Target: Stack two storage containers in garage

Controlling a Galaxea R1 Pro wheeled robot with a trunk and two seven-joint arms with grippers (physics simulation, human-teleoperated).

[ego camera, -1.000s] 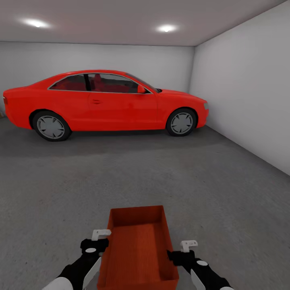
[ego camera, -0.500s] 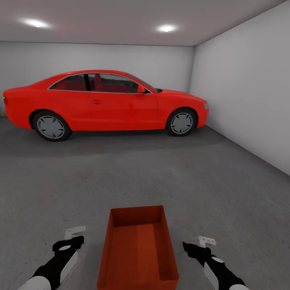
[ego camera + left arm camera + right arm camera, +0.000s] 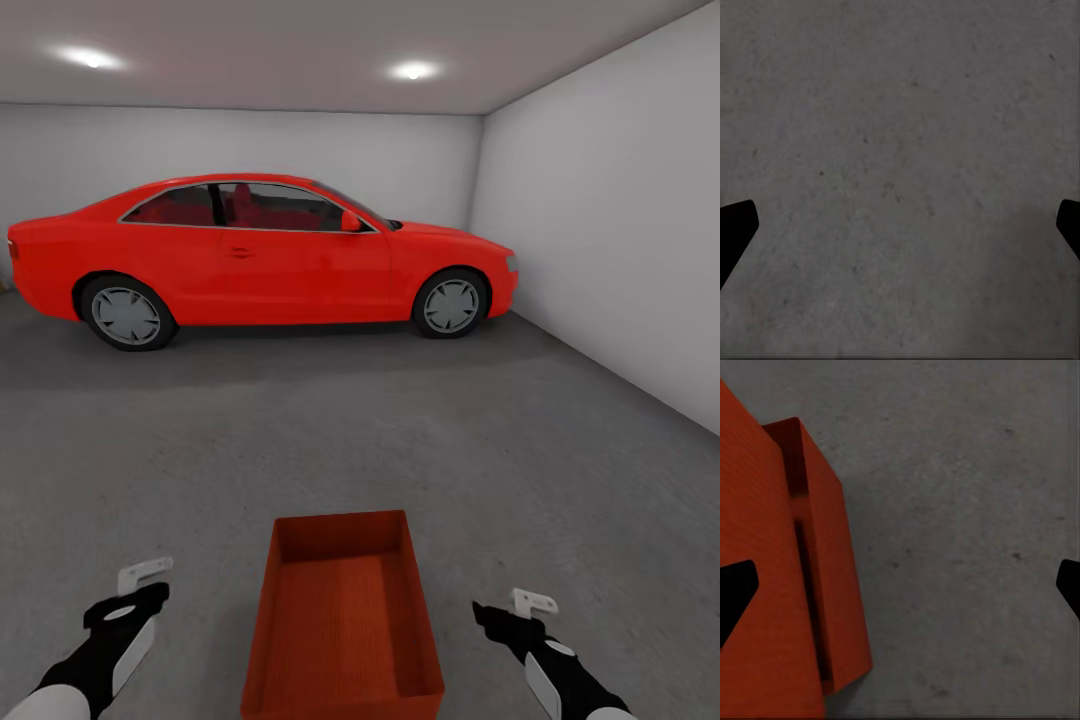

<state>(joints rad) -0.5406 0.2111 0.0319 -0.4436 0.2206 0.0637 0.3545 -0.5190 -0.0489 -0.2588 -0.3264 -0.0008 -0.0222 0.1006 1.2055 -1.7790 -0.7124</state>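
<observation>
An orange-red storage container (image 3: 340,620) rests on the grey concrete floor (image 3: 300,450) of the garage, directly in front of me, open top up and ribbed bottom showing. Its walls look tall; I cannot tell whether a second container sits under it. My left gripper (image 3: 135,590) hovers well to its left, open and empty. My right gripper (image 3: 515,612) hovers to its right, also open and apart from the wall. In the right wrist view the container (image 3: 765,585) lies beside the open right gripper (image 3: 900,592). The left gripper (image 3: 900,232) looks at bare floor (image 3: 900,112).
A red car (image 3: 260,250) is parked across the back of the garage. A white wall (image 3: 620,250) runs along the right side. Wide concrete floor lies between the car and the container.
Both grippers have moved outward from the container's side walls, the left one farther. The container has stayed in place.
</observation>
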